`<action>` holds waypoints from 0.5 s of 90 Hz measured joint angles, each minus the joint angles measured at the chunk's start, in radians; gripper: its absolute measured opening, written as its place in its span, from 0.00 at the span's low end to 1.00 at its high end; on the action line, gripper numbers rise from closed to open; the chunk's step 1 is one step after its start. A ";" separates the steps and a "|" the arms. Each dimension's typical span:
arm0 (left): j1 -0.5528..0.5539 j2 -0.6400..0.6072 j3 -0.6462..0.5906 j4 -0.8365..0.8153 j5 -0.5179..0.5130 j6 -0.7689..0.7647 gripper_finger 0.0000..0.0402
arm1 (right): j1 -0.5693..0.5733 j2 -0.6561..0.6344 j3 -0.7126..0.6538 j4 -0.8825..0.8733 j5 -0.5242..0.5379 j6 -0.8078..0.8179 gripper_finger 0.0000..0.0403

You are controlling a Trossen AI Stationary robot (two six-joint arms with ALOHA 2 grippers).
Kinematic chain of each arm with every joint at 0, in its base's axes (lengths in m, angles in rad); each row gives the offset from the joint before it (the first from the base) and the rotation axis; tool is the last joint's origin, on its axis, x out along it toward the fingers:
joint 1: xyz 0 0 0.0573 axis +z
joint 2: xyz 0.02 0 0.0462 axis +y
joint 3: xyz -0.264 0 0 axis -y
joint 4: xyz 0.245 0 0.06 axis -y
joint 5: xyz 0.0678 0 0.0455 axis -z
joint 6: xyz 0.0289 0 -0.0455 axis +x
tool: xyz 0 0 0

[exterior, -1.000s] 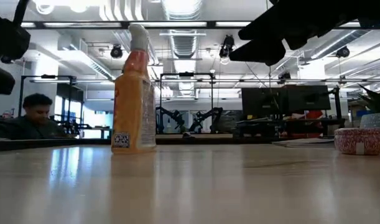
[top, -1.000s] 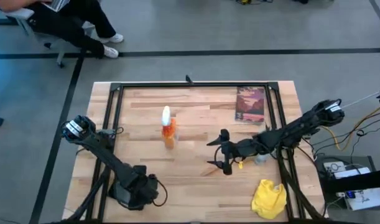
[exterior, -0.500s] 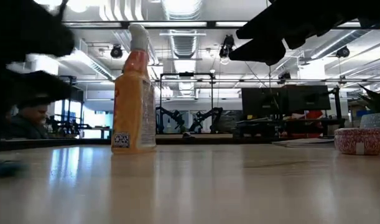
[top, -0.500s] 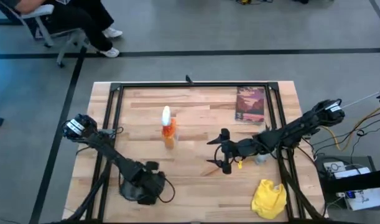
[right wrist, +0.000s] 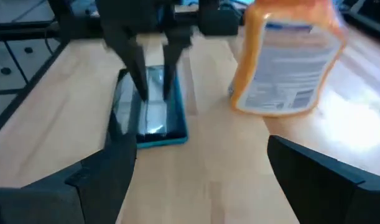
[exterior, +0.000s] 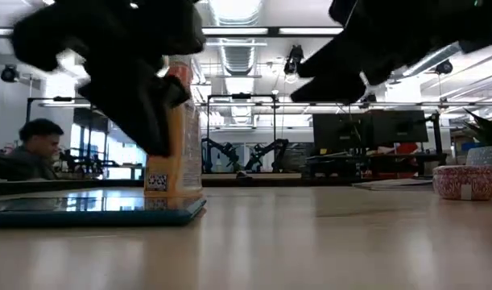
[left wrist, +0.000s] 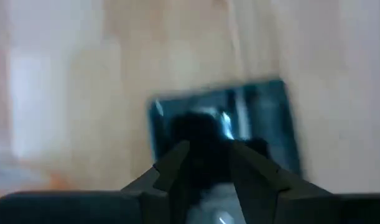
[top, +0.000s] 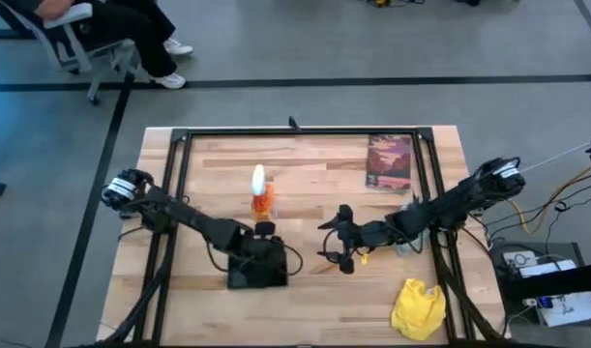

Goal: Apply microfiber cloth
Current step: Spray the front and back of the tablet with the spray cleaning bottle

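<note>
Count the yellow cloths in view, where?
1. The microfiber cloth lies crumpled at the table's near right corner, apart from both arms. None shows in the other views; more may be hidden.

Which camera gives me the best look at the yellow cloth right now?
The high view. The yellow cloth lies crumpled near the table's front right corner, fully visible and clear of both arms. The low view and both wrist views do not show it at all.
</note>
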 joint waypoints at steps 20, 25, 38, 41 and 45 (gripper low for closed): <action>-0.109 -0.034 -0.005 -0.286 0.037 -0.276 0.24 | 0.000 0.224 0.068 0.156 -0.032 -0.066 0.85; -0.144 -0.035 -0.013 -0.324 0.037 -0.338 0.24 | 0.001 0.269 0.111 0.137 -0.032 -0.094 0.85; -0.235 -0.039 -0.039 -0.363 0.039 -0.473 0.24 | 0.003 0.357 0.241 -0.012 -0.031 -0.185 0.85; -0.253 -0.039 -0.047 -0.368 0.039 -0.499 0.24 | 0.003 0.373 0.275 -0.065 -0.031 -0.207 0.85; -0.272 -0.041 -0.057 -0.368 0.040 -0.531 0.24 | 0.003 0.386 0.317 -0.146 -0.025 -0.233 0.85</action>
